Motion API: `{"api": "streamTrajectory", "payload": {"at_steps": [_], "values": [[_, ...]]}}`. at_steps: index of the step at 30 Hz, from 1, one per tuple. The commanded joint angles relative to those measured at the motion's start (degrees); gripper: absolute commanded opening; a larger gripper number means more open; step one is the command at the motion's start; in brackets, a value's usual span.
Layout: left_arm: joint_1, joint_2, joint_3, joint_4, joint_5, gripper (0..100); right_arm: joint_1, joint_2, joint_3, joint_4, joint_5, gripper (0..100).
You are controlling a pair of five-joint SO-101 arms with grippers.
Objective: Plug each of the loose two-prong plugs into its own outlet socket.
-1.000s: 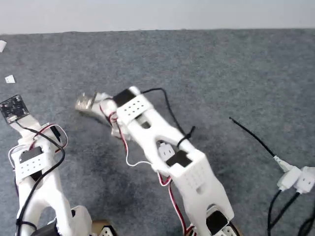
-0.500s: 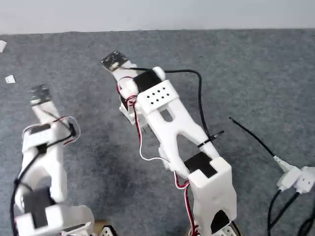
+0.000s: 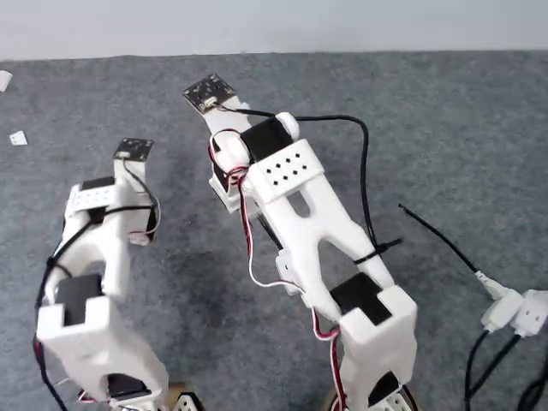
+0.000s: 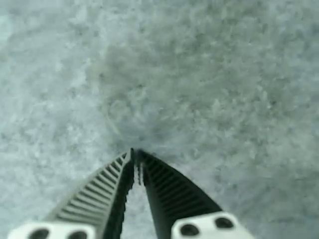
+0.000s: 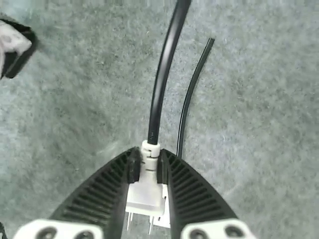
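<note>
Right wrist view, right hand (image 5: 148, 154): closed on a white two-prong plug (image 5: 146, 191), with one ribbed finger against each of its sides.
Plug's position: it sat between the fingers with its two metal prongs pointing back toward the camera and its collar level with the fingertips.
Black cord (image 5: 164, 74): ran from the plug's collar away over the grey worktop (image 5: 259, 149) and out of frame.
Thin black cord (image 5: 191, 97): lay on the worktop just beside the thicker one, with its free end farther out.
Left wrist view, left hand (image 4: 134, 152): the fingertips met with nothing between them, pointing at the grey worktop.
High view, right arm (image 3: 300, 197): stretched from the near edge toward the middle of the worktop.
Left arm (image 3: 94, 257): stood beside the right arm, and the two were apart.
White connectors (image 3: 514, 312): two lay side by side at the worktop's right edge, well apart from both arms, with black cords trailing toward the near edge. Whether they were plugs or sockets could not be told.
Paper scraps (image 3: 17, 137): lay at the far left of the worktop.
</note>
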Motion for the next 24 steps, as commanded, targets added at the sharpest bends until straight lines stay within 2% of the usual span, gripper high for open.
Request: {"api": "streamTrajectory", "payload": {"at_steps": [1, 4, 7, 11, 18, 24], "values": [[2.73, 2.73, -5.76, 4.48, -5.54, 1, -0.92, -6.29, 3.78, -2.33, -0.7, 0.9], [4.22, 2.81, -5.85, 4.66, -9.41, 1, -4.18, -9.36, 10.29, -5.58, -0.79, 0.9], [5.89, 2.73, -4.79, 5.89, -16.79, 1, -7.08, -12.53, 18.2, -11.56, -0.79, 0.9], [5.98, -0.88, -0.92, 5.36, -24.26, 1, -7.08, -16.4, 27.87, -22.29, -1.41, 0.9], [7.21, -12.84, 13.76, -5.8, -25.49, 1, -6.11, -18.33, 31.47, -26.59, -1.32, 0.9], [7.47, -16.35, 17.89, -8.7, -25.58, 1, -5.93, -18.15, 31.3, -26.77, -1.14, 0.9]]}}
